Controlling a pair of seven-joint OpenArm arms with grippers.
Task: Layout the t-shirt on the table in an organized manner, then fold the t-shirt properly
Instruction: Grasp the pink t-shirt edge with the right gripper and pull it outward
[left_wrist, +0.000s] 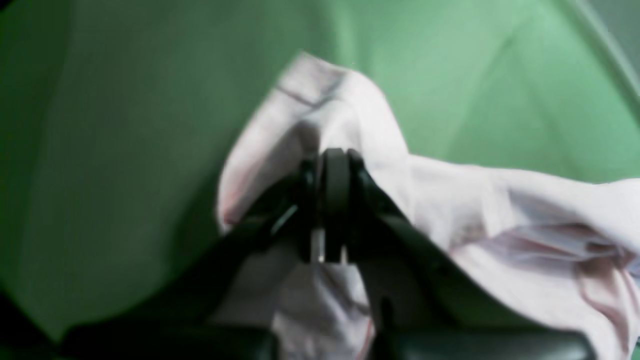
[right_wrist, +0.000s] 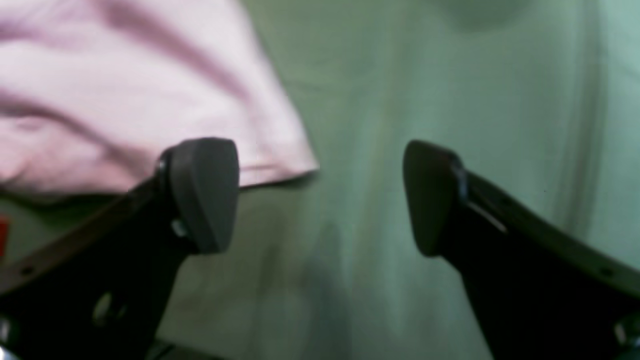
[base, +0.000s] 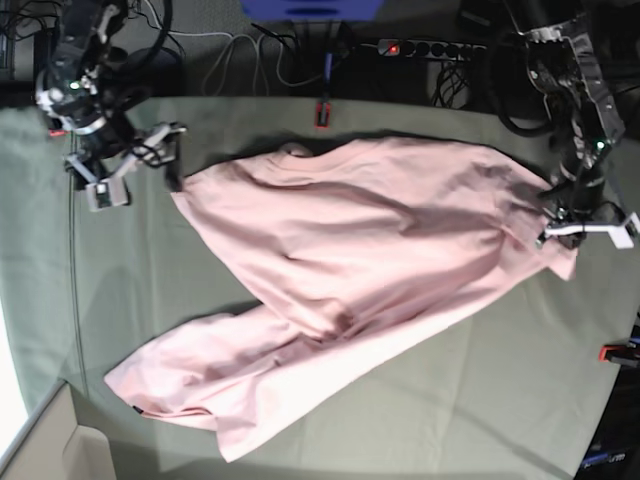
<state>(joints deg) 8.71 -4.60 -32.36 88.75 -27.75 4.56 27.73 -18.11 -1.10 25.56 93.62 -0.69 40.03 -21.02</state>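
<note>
The light pink t-shirt (base: 350, 270) lies crumpled and slanted across the grey-green table (base: 500, 400), with no lettering showing. My left gripper (base: 556, 232) is at the shirt's right edge in the base view. In the left wrist view this gripper (left_wrist: 334, 161) is shut on a bunched fold of the t-shirt (left_wrist: 500, 210), lifted a little off the table (left_wrist: 125, 125). My right gripper (base: 172, 158) hangs open at the shirt's far left corner. Its fingers (right_wrist: 205, 195) stand wide apart over the table (right_wrist: 450, 100), holding nothing, with the t-shirt hem (right_wrist: 125, 90) just beyond the left finger.
A red clamp (base: 323, 113) sits on the far table edge and another (base: 615, 352) on the right edge. Cables and a power strip (base: 430, 47) lie behind the table. A cardboard box (base: 40, 445) stands at the near left corner.
</note>
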